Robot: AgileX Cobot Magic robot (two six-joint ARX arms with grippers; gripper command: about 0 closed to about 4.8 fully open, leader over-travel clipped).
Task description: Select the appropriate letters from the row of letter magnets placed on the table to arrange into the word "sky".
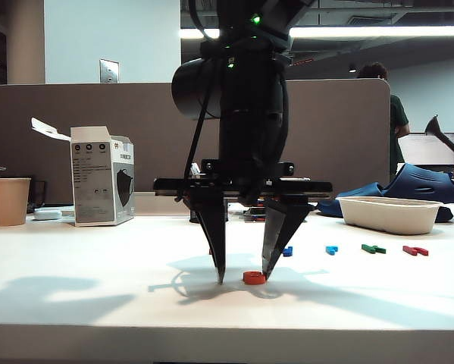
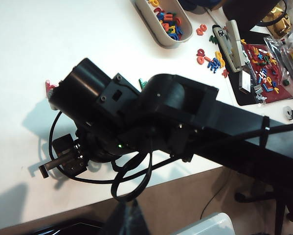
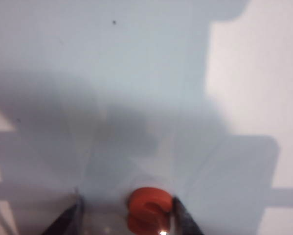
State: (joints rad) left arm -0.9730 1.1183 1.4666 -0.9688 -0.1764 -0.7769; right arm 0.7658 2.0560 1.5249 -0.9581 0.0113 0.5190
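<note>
1. Exterior view: we see the right gripper (image 1: 242,276) standing tips-down on the table (image 1: 75,296) near its front edge, jaws spread around the orange letter (image 1: 254,277). The letter lies flat against the right-hand fingertip, apart from the other. Dark blue (image 1: 287,251), light blue (image 1: 331,249), green (image 1: 374,249) and red (image 1: 415,250) letters sit further back; the dark red one is mostly hidden.
2. Left wrist view: the right arm fills it; we see the left gripper's closed fingers at the bottom edge.
3. Right wrist view: blurred, cropped; the letter sits beside one fingertip (image 3: 185,218).

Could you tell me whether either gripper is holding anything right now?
Nothing is held. The right gripper stands open around the small orange plastic letter magnet, lying on the white table. The left gripper is closed and empty.
</note>
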